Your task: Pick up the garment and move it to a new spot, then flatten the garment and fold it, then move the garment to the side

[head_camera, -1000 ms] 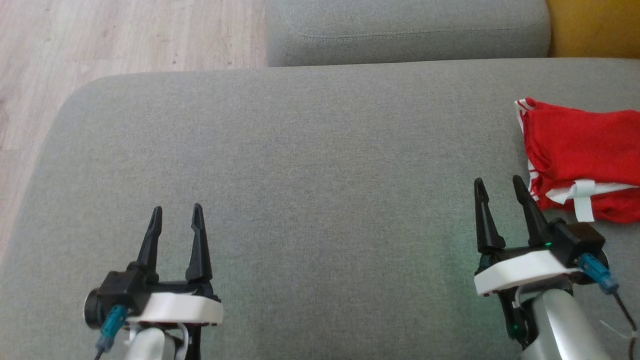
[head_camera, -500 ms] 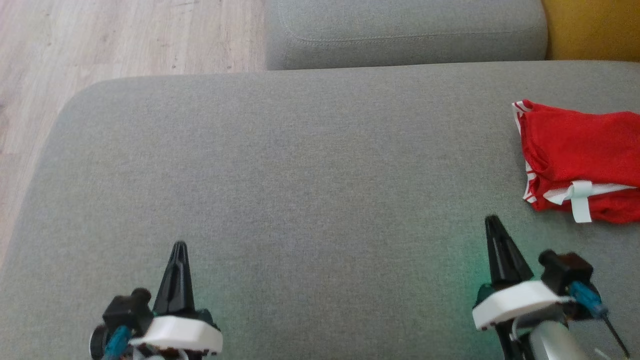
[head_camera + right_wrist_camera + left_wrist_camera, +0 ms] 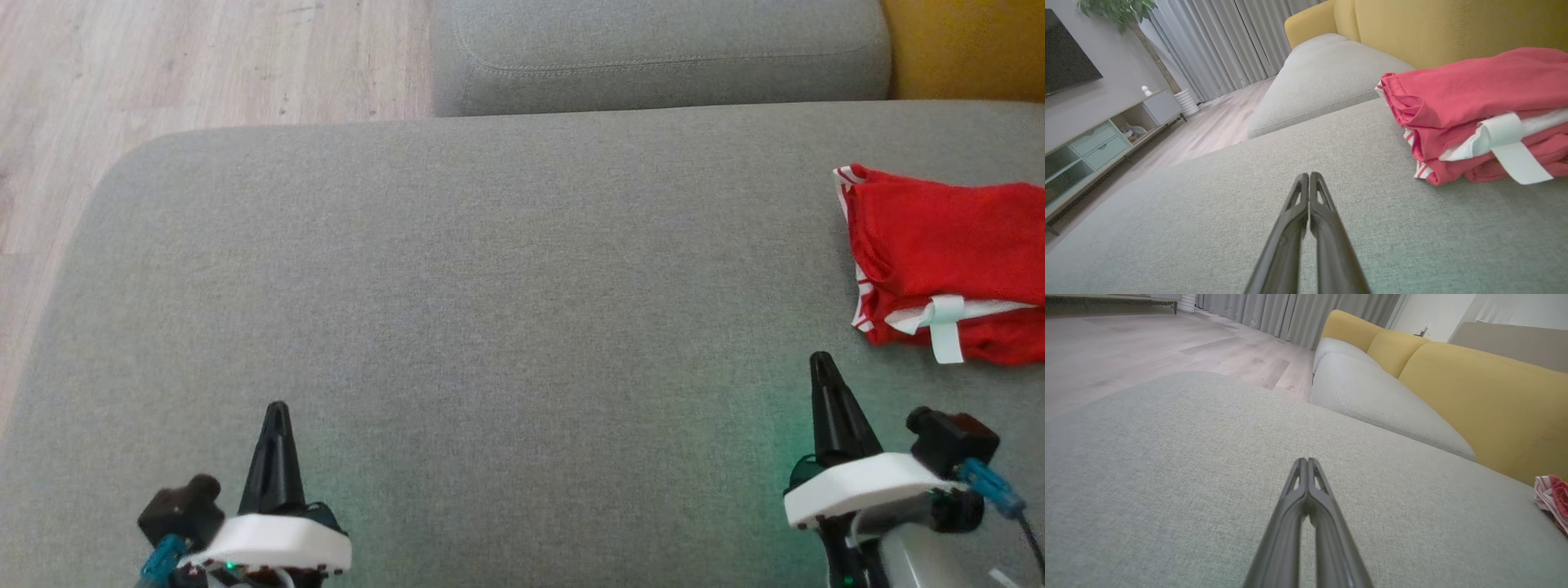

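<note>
The garment (image 3: 939, 253) is red with white stripes and a white tie, folded into a stack at the right edge of the grey sofa seat (image 3: 490, 327). The right wrist view has the garment (image 3: 1474, 106) ahead and to the right, and the left wrist view catches its edge (image 3: 1551, 494) far right. My right gripper (image 3: 820, 359) is shut and empty, a short way in front and left of the garment. My left gripper (image 3: 277, 406) is shut and empty near the seat's front left. Both pairs of fingertips meet in the wrist views, the left gripper (image 3: 1307, 460) and the right gripper (image 3: 1309, 174).
A second grey cushion (image 3: 653, 53) lies beyond the seat, with yellow backrests (image 3: 963, 45) at the right. Wooden floor (image 3: 204, 57) borders the seat's left and far-left edges. A low cabinet (image 3: 1098, 139) stands across the room.
Both grippers went from open to shut with nothing between the fingers and drew back toward me. The garment stayed where it lies; the camera shifted slightly.
</note>
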Robot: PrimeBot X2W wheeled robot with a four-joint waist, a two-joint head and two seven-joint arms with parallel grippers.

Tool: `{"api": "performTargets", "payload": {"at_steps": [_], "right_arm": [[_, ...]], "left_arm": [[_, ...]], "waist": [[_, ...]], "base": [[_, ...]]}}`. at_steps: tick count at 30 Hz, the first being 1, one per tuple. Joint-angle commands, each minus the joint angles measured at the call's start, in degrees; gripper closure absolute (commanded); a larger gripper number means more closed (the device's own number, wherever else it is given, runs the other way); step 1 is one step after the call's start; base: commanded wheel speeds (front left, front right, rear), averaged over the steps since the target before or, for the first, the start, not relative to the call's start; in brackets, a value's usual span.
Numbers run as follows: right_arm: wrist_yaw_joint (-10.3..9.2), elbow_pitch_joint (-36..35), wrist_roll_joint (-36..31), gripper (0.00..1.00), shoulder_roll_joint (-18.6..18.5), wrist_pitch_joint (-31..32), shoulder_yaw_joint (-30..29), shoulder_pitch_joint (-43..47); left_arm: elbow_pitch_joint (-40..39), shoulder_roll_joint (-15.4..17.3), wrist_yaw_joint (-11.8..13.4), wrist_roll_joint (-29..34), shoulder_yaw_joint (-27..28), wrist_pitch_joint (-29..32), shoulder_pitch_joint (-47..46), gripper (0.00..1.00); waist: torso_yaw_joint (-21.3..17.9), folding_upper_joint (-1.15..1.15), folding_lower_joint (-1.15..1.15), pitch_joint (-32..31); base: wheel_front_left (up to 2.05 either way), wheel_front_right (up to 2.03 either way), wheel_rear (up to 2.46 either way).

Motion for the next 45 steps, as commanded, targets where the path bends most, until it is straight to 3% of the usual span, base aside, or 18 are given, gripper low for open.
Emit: {"api": "performTargets", "payload": {"at_steps": [1, 45], "right_arm": [[-0.01, -2.18, 1.49, 1.00, -0.17, 0.28, -0.50, -2.24], [-0.03, -5.08, 29.77, 1.00, -0.32, 7.36, -3.88, -2.19]], "left_arm": [[-2.03, 0.03, -0.17, -1.26, 0.89, 0.36, -2.60, 1.00], [-4.35, 0.09, -1.88, -27.40, 5.33, 7.59, -3.16, 1.00]], "waist": [[-0.01, 0.00, 0.00, -0.01], [-0.52, 0.00, 0.00, -0.60]], "base": [[0.00, 0.00, 0.00], [0.00, 0.00, 0.00]]}}
